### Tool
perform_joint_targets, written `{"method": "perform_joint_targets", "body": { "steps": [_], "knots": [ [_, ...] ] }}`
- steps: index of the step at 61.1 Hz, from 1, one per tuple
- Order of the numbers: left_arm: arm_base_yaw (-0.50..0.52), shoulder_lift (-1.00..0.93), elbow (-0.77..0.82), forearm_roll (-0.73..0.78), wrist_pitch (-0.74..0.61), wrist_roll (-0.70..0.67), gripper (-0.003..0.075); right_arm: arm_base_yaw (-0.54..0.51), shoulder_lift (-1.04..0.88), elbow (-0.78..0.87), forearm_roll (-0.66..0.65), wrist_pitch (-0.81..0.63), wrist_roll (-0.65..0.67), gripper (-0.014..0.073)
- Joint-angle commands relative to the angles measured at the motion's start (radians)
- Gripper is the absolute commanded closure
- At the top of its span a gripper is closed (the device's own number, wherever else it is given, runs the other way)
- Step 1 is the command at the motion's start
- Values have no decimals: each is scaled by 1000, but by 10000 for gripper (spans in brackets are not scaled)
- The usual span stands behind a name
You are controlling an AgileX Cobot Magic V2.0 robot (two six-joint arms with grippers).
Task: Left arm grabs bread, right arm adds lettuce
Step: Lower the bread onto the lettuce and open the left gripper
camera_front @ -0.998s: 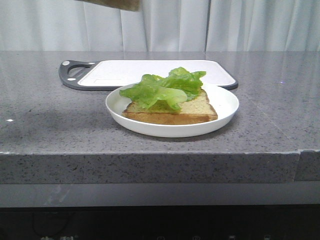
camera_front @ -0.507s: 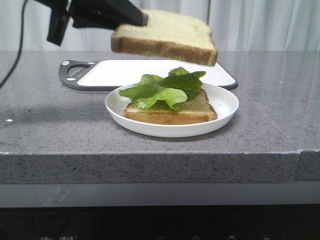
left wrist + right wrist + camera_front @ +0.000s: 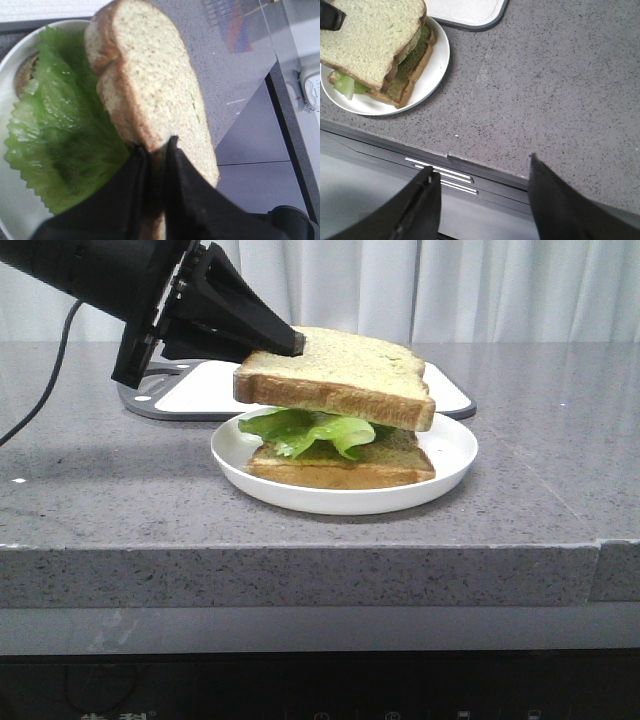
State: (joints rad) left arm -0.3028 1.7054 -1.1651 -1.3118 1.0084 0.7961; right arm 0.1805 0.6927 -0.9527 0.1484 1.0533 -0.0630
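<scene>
I have the left gripper (image 3: pixel 290 341) clamped on one edge of the bread (image 3: pixel 340 375), its fingers (image 3: pixel 187 180) pinching the crust from both faces. That edge grip leaves the broad underside free, so I can lay the slice flat without the fingers getting trapped under it. The bread is over the lettuce (image 3: pixel 310 428), tilted a little, its free end lower toward the right side of the plate (image 3: pixel 450 455). The lettuce already lies on the lower slice (image 3: pixel 340 468) in the plate, so I judge the right arm's part done and this is the closing step.

The right gripper (image 3: pixel 482 200) hangs with its jaws wide apart, holding nothing, out past the counter (image 3: pixel 545 90) edge and well clear of the plate, which keeps it out of the left arm's way.

The front view leaves the contact open: I cannot tell whether bread and lettuce touch yet. The left wrist view shows what the front hides, namely how thin a strip of crust the fingers hold. The right wrist view looks down and shows the bread covering most of the stack, slightly skewed. The cutting board (image 3: pixel 200 388) behind sits bare where visible.
</scene>
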Motion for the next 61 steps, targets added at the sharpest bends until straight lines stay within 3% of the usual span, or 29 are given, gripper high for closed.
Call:
{"method": "perform_joint_targets", "body": {
  "steps": [1, 9, 14, 30, 38, 51, 61],
  "knots": [
    [-7, -38, -31, -72, 24, 6, 510, -6, 2, -26, -3, -61, 0, 177],
    [-7, -38, -31, -72, 24, 6, 286, -6, 2, -26, -3, -61, 0, 177],
    [-5, -38, -31, -72, 26, 6, 220, -6, 2, -26, -3, -61, 0, 177],
    [66, -65, -55, -44, 120, -7, 228, -6, 2, -26, -3, -49, 0, 177],
    [103, -136, -79, 40, 134, -48, 228, -6, 2, -26, -3, -32, 0, 177],
    [103, -313, -108, 430, 66, -244, 228, -6, 2, -26, -3, -26, 6, 177],
    [101, -470, -93, 785, 35, -482, 228, -6, 2, -26, -3, -35, 33, 177]
  ]
}}
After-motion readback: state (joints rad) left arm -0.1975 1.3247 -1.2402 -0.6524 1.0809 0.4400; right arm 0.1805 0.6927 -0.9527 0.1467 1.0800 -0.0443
